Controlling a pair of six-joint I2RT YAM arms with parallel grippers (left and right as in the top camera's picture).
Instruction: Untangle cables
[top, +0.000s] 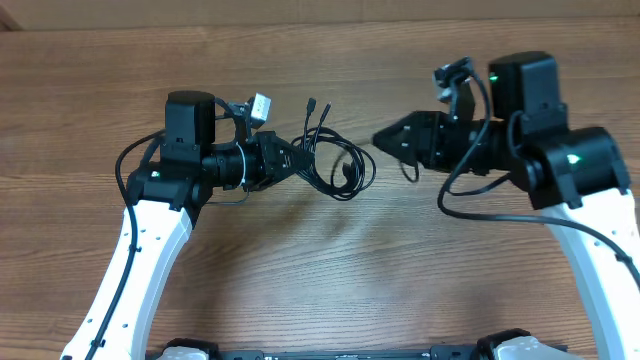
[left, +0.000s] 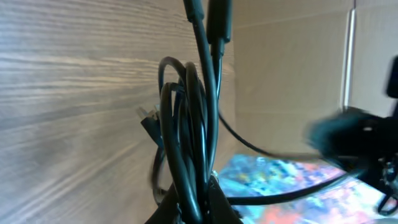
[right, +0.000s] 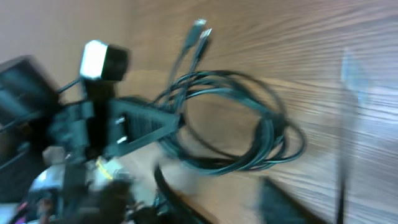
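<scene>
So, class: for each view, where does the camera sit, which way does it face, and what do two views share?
Overhead: above the table, facing straight down; left arm, right arm, left claw, right claw.
Left wrist: on the left arm, facing the cables held in its own claw, blurred right arm beyond.
Right wrist: on the right arm, facing the left claw gripping the cables; own claw blurred.
Shared: both wrist views show the cables' loops.
</scene>
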